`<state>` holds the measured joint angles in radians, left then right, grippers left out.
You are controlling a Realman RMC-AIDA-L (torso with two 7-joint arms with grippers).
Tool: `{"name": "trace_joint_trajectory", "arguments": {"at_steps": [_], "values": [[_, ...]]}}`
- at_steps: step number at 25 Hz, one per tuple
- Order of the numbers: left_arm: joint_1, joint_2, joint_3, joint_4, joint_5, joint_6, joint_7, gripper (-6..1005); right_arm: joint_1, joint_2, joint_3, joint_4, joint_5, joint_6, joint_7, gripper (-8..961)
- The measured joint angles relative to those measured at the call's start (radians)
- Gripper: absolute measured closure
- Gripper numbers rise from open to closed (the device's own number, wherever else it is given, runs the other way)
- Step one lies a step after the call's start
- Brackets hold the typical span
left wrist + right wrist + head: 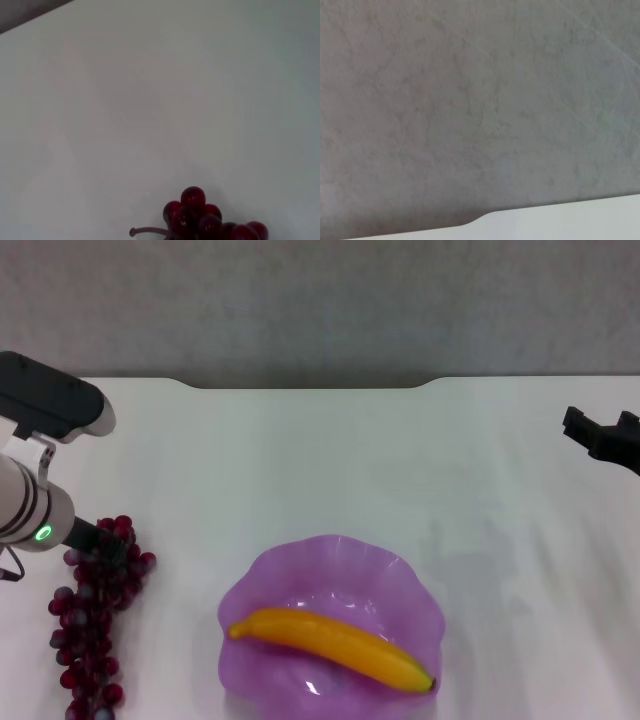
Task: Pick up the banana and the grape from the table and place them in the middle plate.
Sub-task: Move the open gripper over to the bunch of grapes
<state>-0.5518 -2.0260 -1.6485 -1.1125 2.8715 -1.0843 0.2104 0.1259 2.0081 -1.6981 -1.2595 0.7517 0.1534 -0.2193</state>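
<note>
White bench (pixel 330 460) with a notched far edge, grey wall behind. Middle plate (pixel 405 575) sits near the front edge, purple and scalloped, with the banana (pixel 330 637) lying inside it, dark tip toward the plate's right side. Grape (pixel 95 625) bunch lies on the bench well left of the plate. Left hand (pixel 100 540) is down at the bunch's far end, fingers hidden, cannot tell its opening. Right hand (pixel 605 435) hangs far right of the plate, open.
</note>
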Motion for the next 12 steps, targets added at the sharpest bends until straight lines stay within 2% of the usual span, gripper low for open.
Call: {"name": "trace_joint_trajectory", "arguments": {"at_steps": [5, 12], "values": [[0.013, 0.000, 0.004, -0.032, 0.000, -0.009, 0.001, 654, 0.000, 0.000, 0.000, 0.000, 0.000, 0.000, 0.000, 211], [0.024, -0.001, 0.004, -0.055, 0.000, -0.014, 0.001, 751, 0.000, 0.000, 0.000, 0.000, 0.000, 0.000, 0.000, 211]]}}
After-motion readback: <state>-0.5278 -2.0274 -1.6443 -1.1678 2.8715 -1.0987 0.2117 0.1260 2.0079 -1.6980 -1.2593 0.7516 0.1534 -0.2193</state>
